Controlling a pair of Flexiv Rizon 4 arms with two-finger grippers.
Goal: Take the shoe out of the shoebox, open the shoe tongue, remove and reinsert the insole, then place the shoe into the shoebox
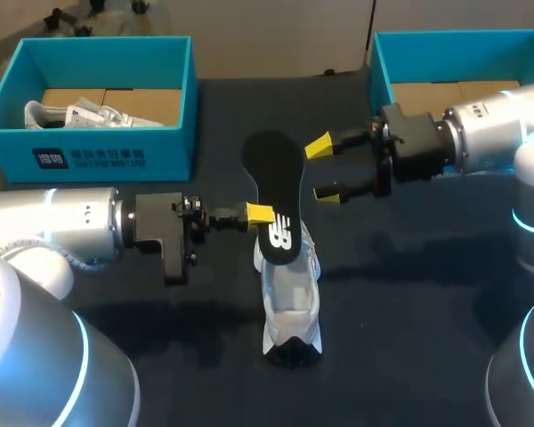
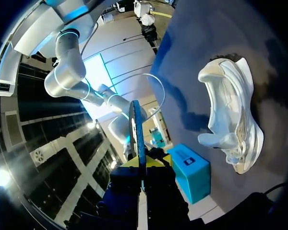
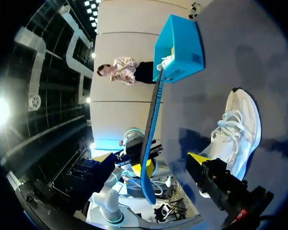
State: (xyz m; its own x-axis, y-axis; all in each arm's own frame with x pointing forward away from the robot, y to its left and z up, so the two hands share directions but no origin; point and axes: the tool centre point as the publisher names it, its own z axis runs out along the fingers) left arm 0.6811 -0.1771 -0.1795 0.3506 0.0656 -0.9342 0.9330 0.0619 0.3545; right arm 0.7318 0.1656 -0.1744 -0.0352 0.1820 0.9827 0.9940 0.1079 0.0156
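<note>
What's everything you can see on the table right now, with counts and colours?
left shoebox: one, teal, far left of the table, open.
right shoebox: one, teal, far right, open, partly behind my right arm.
boxed shoe: one, white, inside the left shoebox.
shoe: one, white, on the table near the middle.
insole: one, black, held up above the shoe.
table: one, dark.
left gripper: one, yellow tips, shut on the insole's side edge.
right gripper: one, yellow tips, open, beside the insole's far half.
</note>
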